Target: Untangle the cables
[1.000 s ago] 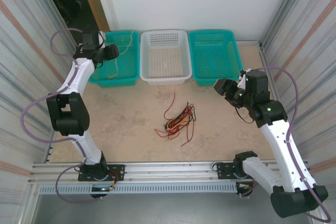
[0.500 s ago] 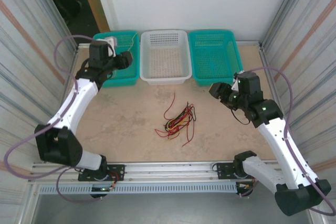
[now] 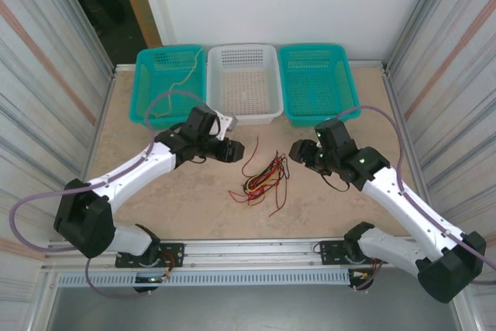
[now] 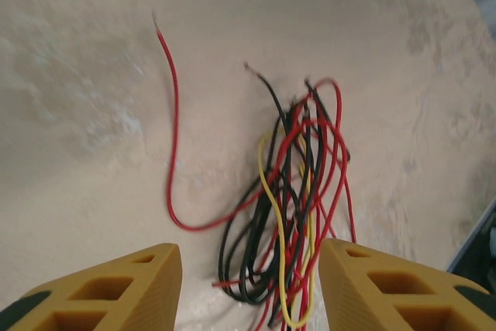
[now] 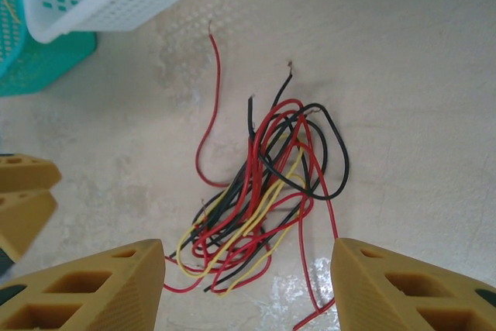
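The cables (image 3: 263, 178) — thin strands, crossings unreadable — lie with left gripper (image 3: 235, 150) at ten o'clock, right gripper (image 3: 295, 152) at two, both spread-jawed.

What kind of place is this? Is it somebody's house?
Probably a robot test booth, not a house. The left arm and right arm are bolted to a metal rail, ribbed metal walls close in the table, and a white basket stands behind tangled cables.
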Motion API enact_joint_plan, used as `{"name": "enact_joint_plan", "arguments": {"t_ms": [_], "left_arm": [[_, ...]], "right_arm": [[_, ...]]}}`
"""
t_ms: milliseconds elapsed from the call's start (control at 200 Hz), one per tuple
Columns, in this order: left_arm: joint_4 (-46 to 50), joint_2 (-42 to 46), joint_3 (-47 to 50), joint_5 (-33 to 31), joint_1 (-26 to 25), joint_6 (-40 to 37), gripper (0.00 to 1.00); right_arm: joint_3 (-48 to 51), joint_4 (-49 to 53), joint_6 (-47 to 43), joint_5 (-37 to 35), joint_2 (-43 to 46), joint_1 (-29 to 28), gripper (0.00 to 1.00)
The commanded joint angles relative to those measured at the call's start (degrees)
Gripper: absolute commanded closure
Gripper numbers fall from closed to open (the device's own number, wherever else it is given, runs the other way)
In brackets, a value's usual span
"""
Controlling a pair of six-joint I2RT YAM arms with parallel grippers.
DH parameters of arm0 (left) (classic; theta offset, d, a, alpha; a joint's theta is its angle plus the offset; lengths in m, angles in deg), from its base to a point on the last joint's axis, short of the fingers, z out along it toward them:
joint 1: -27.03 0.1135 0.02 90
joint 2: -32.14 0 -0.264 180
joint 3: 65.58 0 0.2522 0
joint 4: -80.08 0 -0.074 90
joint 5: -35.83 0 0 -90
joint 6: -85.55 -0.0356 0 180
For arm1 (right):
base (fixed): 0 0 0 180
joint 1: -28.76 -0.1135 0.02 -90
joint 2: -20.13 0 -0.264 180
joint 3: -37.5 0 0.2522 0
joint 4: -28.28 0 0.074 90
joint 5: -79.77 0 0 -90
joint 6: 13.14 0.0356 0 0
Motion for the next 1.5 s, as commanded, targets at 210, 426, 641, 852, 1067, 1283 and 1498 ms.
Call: {"name": "enact_joint_plan", "arguments": {"t_ms": [210, 426, 641, 852, 1067, 1283, 1498], "left_arm": [[4.2, -4.0, -0.1, 0.8, -2.8, -2.7, 0.47], [6.4, -6.7, -1.0, 0.2, -4.4, -3.0, 0.48], [6.9, -7.6, -2.5, 0.6, -5.6, -2.6, 0.54], [7.4, -8.0, -2.0, 1.8, -5.9, -2.7, 0.60], [7.4, -8.4, -2.4, 4.8, -6.1, -3.0, 0.63], [9.4, -8.3, -2.0, 8.0, -6.7, -3.9, 0.67], [10.6, -7.9, -0.8, 8.4, -7.5, -3.1, 0.81]], "right_arm": [[4.3, -1.6, 4.6, -5.0, -0.2, -3.3, 0.39], [5.5, -2.2, 5.4, -4.5, -0.9, -3.7, 0.36], [5.7, -2.5, 5.7, -5.0, -1.2, -4.6, 0.38], [8.2, -6.9, 7.0, -3.2, -2.2, -4.7, 0.42], [8.1, -9.5, 8.1, -2.2, -6.9, -5.8, 0.46], [5.8, -9.9, 6.8, -2.1, -13.1, -6.1, 0.47], [2.7, -9.4, 5.4, -0.2, -18.2, -6.1, 0.49]]}}
